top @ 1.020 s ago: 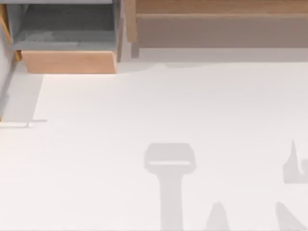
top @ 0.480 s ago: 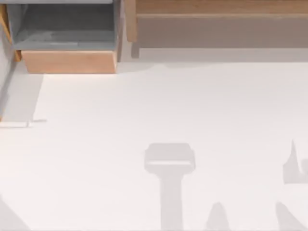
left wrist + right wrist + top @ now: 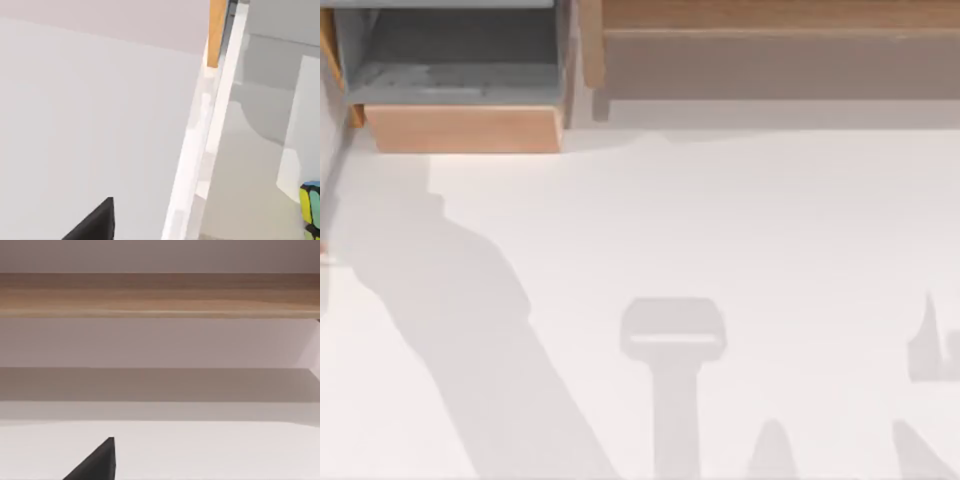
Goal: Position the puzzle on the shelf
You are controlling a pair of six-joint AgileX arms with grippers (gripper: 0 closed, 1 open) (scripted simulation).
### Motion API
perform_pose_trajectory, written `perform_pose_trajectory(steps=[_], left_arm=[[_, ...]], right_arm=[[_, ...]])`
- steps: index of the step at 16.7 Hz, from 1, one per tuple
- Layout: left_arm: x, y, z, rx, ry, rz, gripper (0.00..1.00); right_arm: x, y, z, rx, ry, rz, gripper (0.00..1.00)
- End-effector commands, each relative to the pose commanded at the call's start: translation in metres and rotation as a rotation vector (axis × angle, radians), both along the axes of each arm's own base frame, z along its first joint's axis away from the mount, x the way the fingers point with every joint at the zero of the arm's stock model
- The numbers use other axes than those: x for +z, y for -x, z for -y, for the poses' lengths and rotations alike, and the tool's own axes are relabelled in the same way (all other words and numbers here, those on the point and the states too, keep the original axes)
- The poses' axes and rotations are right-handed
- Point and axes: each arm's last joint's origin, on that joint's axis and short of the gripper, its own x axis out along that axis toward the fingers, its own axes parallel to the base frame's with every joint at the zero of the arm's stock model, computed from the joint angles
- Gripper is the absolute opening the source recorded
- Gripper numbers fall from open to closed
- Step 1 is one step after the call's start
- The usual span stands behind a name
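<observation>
I see the puzzle [image 3: 311, 209] at the table edge in my left wrist view, well apart from the shelf [image 3: 770, 15]. Whether my grippers are open, I cannot tell. A careless reach could push it off.

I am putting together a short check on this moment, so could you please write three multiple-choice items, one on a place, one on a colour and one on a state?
1. In the top view, where is the shelf?
A. along the far edge, right of the wooden box
B. at the near edge
C. at the table's middle

2. Which colours show on the puzzle in the left wrist view?
A. pink and brown
B. yellow and green
C. purple and grey

3. What state is the puzzle in?
A. lying on the shelf
B. inside the wooden box
C. not yet on the shelf

Answers: 1 A, the board runs along the top right. 2 B, yellow and green squares show. 3 C, the shelf board is bare.
</observation>
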Motion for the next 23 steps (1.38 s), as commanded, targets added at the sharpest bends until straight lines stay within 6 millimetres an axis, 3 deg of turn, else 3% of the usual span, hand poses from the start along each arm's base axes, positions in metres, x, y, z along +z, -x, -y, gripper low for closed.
perform_pose_trajectory(steps=[4,7,14,20,23], left_arm=[[-0.007,-0.009,0.044,0.068,0.138,-0.179,1.00],[-0.015,-0.011,0.059,0.102,0.183,-0.259,1.00],[-0.018,-0.011,0.059,0.109,0.189,-0.270,1.00],[-0.070,-0.029,0.053,0.107,0.189,-0.269,1.00],[-0.074,-0.031,0.054,0.107,0.189,-0.271,1.00]], right_arm=[[0.000,0.000,0.000,0.000,0.000,0.000,1.00],[0.000,0.000,0.000,0.000,0.000,0.000,1.00],[0.000,0.000,0.000,0.000,0.000,0.000,1.00],[0.000,0.000,0.000,0.000,0.000,0.000,1.00],[0.000,0.000,0.000,0.000,0.000,0.000,1.00]])
